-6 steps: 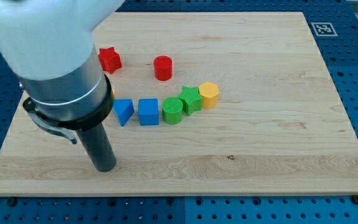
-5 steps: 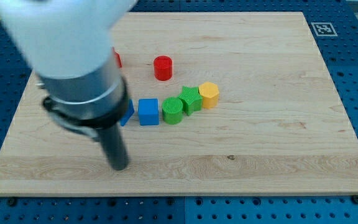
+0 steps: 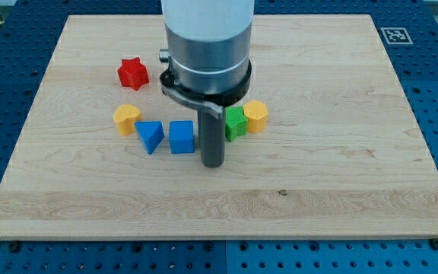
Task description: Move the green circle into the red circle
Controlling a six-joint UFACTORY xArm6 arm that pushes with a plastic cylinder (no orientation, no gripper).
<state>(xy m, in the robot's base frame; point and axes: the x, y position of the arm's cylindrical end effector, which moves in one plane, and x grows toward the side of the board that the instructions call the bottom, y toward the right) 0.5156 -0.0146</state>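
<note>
My tip [image 3: 214, 164] rests on the board just below where the row of blocks runs, right of the blue square [image 3: 181, 137]. The rod and arm body hide the green circle and the red circle; neither shows now. The green star [image 3: 236, 122] peeks out to the right of the rod, touching the yellow hexagon [image 3: 255, 116].
A red star [image 3: 133, 73] sits at the upper left. A yellow heart-like block [image 3: 126, 119] and a blue triangle [image 3: 150, 136] lie left of the blue square. The wooden board [image 3: 341, 152] lies on a blue pegboard table.
My tip moved from the board's lower left to the right, to just below the block row. The arm now covers the green circle and the red circle.
</note>
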